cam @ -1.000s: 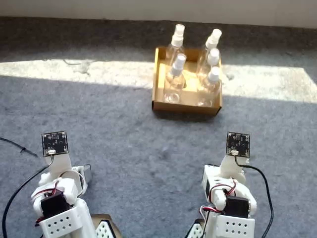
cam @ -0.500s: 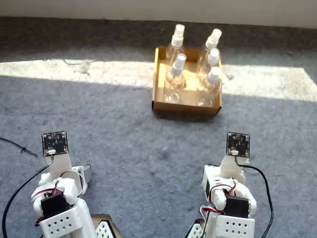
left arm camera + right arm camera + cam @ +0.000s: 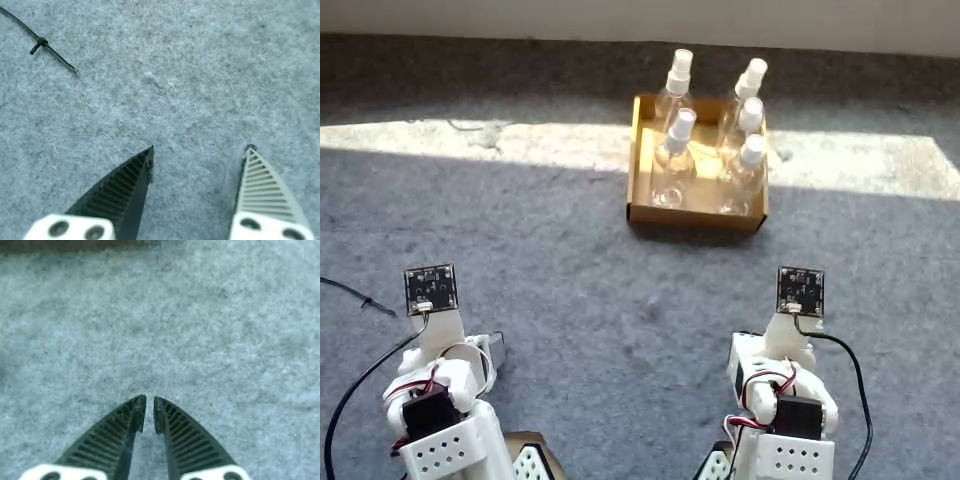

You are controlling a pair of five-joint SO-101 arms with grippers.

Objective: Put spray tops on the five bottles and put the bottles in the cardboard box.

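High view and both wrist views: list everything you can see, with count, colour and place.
bottles: five, clear, standing upright in the box
spray tops: five, white, one on each bottle
box: one, brown cardboard, on the carpet at the far side, partly in a sunlit strip
carpet: one, grey, covering the table
cable: one, black, lying on the carpet beside the left arm
arms: two, white with black motors, side by side at the near edge
left gripper: one, one black finger and one pale finger, open, above bare carpet
right gripper: one, black fingers, shut, above bare carpet
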